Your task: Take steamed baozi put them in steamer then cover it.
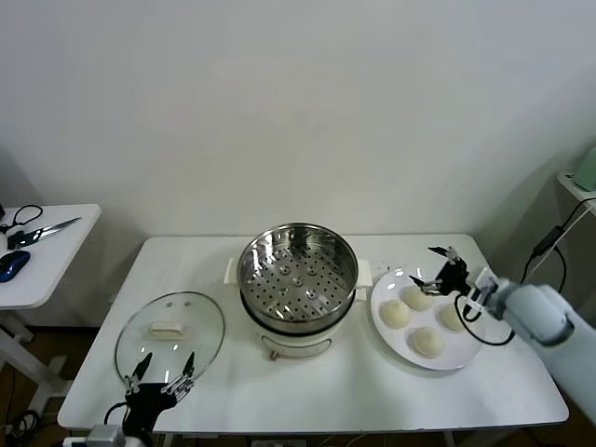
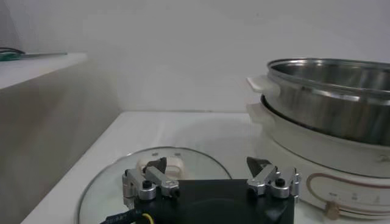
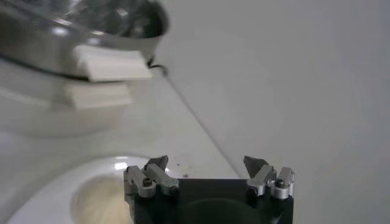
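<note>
The steamer (image 1: 245,265) stands at the table's middle, a shiny steel pot on a white base with its perforated tray bare; it also shows in the left wrist view (image 2: 329,103) and the right wrist view (image 3: 79,24). Several cream-white baozi (image 1: 416,297) lie on a white plate (image 1: 456,358) to its right. My right gripper (image 1: 428,265) hangs open well above the plate's far edge, holding nothing (image 3: 207,163). The glass lid (image 1: 170,335) lies flat left of the steamer. My left gripper (image 1: 164,363) is open and empty over the lid's near edge (image 2: 209,165).
A white side table (image 1: 47,270) at the far left carries scissors (image 1: 42,230) and a blue mouse (image 1: 11,264). The wall runs close behind the table. A black cable (image 1: 549,247) trails from the right arm.
</note>
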Available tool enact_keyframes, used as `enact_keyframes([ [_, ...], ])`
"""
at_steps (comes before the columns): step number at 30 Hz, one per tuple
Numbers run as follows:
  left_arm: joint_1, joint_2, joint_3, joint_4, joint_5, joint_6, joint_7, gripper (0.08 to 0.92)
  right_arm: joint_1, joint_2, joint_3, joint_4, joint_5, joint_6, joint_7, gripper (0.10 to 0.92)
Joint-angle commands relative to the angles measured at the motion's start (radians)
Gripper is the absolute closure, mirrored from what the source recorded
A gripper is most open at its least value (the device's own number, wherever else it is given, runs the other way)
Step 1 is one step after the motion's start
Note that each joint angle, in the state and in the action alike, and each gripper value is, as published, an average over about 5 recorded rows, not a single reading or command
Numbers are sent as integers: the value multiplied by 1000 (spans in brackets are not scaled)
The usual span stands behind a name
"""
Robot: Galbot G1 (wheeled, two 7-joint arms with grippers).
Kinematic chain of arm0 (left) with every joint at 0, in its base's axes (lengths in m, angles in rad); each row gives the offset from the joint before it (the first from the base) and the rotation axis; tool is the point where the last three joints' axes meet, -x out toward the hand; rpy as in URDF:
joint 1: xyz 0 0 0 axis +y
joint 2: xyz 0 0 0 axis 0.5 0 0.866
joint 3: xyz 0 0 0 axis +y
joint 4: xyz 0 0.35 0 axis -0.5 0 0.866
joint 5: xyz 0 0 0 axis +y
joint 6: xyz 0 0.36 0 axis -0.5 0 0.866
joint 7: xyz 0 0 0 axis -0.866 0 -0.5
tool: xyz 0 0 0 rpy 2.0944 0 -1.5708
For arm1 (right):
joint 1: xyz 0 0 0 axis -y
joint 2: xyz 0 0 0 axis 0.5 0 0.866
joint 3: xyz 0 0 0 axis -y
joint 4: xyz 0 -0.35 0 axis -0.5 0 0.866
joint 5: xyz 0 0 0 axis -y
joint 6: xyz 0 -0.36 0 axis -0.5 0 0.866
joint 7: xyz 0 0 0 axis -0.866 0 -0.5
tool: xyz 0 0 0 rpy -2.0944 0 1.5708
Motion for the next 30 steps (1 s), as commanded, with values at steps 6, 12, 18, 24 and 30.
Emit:
enact_keyframes([
  [6, 12, 5, 4, -9, 7, -6, 9, 177, 905, 143, -957, -312, 51, 103, -382, 203],
  [12, 2, 0, 6, -11, 8, -3, 12, 177, 796, 255, -926, -382, 73, 33, -339, 203],
  [18, -9, -8, 6, -9, 10, 9, 20, 177, 650, 297, -845, -442, 3, 12, -312, 203],
  [24, -7, -10, 2, -7, 20, 10, 23, 177, 495, 309, -681, -508, -49, 10, -278, 203],
  [30, 1, -15, 6, -7, 41, 7, 23, 177, 395, 316, -582, -532, -59, 6, -265, 203],
])
